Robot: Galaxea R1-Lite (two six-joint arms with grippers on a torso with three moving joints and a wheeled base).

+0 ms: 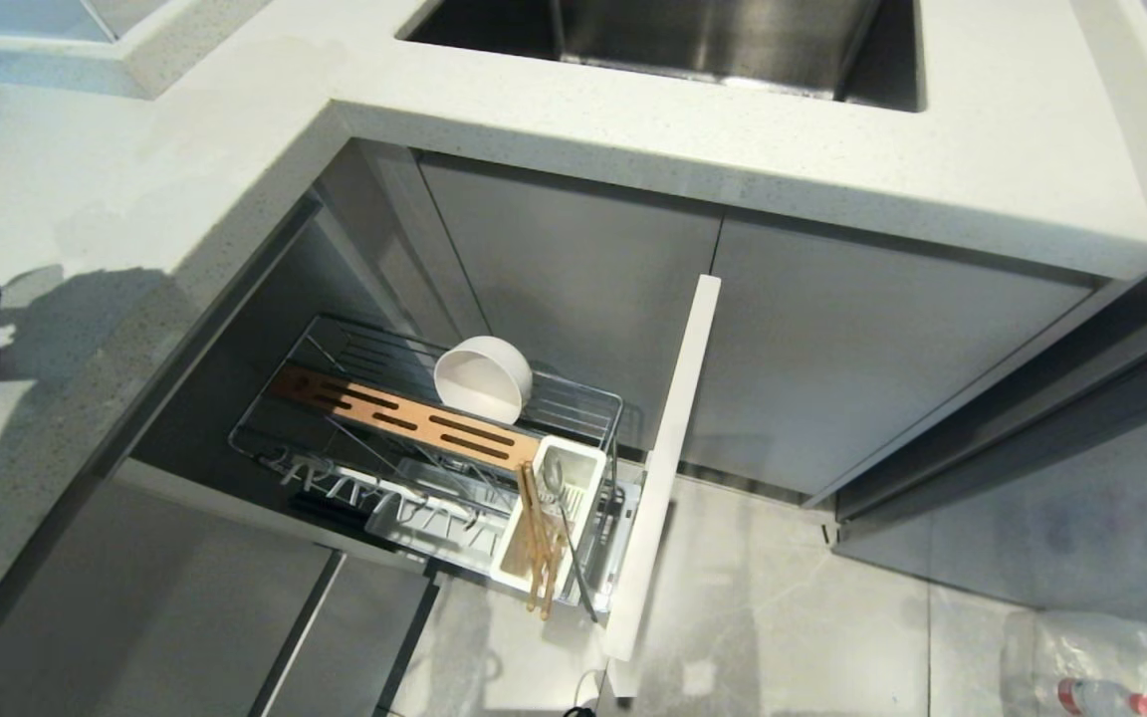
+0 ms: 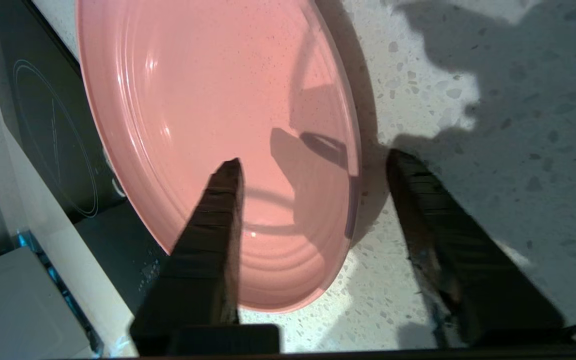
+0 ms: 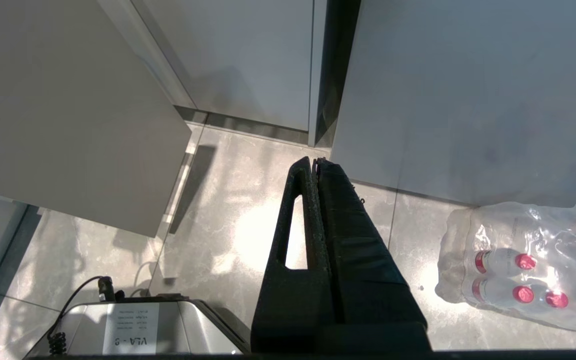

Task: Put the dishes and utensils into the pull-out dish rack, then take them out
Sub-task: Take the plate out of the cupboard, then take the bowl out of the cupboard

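Observation:
The pink oval plate [image 2: 208,115] lies flat on the speckled countertop [image 2: 468,150], its far side over a black hob. My left gripper [image 2: 314,159] hangs open above it. One finger [image 2: 213,215] is over the plate and the other [image 2: 438,215] over the counter, with the plate's rim between them and nothing gripped. In the head view the pull-out dish rack [image 1: 583,398] stands drawn out. The cream bowl [image 1: 482,378] sits in it on edge. The chopsticks [image 1: 537,558] and the spoon [image 1: 564,518] stand in its white cutlery box [image 1: 578,468]. My right gripper [image 3: 314,161] is shut and empty, parked over the floor.
The pale drawer front [image 1: 668,468] juts out beside the rack. A steel sink [image 1: 693,40] is set in the counter above. A black hob [image 2: 58,140] lies under the plate's far side. A wrapped pack of water bottles [image 3: 528,260] rests on the floor tiles.

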